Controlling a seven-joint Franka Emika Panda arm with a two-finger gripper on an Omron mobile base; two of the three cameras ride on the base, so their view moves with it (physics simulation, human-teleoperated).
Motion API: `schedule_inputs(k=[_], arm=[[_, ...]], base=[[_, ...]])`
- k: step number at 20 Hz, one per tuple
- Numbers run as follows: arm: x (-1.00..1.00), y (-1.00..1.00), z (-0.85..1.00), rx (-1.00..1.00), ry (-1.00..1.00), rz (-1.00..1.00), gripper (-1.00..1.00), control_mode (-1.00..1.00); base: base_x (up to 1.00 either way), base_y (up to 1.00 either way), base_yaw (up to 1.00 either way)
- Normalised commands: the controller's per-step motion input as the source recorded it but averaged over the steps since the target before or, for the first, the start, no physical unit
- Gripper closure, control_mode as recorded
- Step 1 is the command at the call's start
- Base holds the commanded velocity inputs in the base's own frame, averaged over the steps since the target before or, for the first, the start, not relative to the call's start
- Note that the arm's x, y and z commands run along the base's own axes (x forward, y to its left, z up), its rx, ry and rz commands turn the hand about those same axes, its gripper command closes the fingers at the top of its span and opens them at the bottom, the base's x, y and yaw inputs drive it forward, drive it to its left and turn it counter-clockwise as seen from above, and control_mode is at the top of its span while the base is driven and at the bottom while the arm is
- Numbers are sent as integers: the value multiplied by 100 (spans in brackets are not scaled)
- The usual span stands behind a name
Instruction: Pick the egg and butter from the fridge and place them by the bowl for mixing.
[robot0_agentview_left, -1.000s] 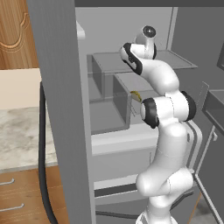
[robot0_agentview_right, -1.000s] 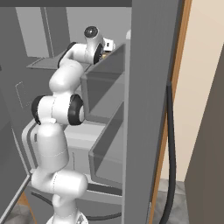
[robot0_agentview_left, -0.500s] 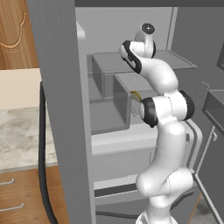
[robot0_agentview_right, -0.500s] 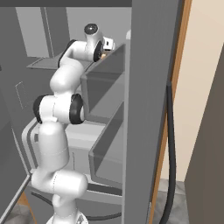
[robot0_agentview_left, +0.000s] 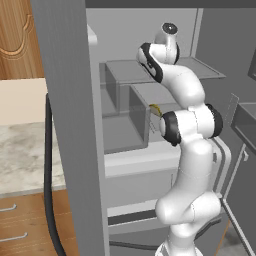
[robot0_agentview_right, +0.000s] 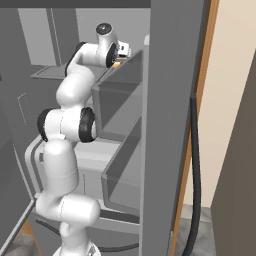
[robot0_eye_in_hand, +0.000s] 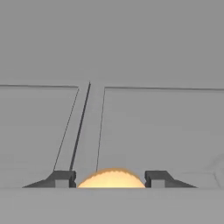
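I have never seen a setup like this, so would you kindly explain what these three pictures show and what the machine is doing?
It is a simulated kitchen. A white robot arm on a driving base reaches into an open grey fridge. Two pictures come from cameras on the base, behind the arm to its left and right. The third looks along the hand: two dark fingers sit either side of a pale-yellow egg, seemingly closed on it, above a grey shelf. The olive-yellow butter peeks out beside a bin.
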Motion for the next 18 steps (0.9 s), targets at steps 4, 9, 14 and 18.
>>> schedule_inputs(k=[4,9,14,18], arm=[[-62,4,-33,0,-3,0,100,-100],[-72,9,-17,0,-10,0,100,-100],[-73,18,-1,0,-6,-5,100,-100],[-67,18,0,1,0,-7,100,-100]], base=[[0,0,0],[0,0,0],[0,0,0],[0,0,0]])
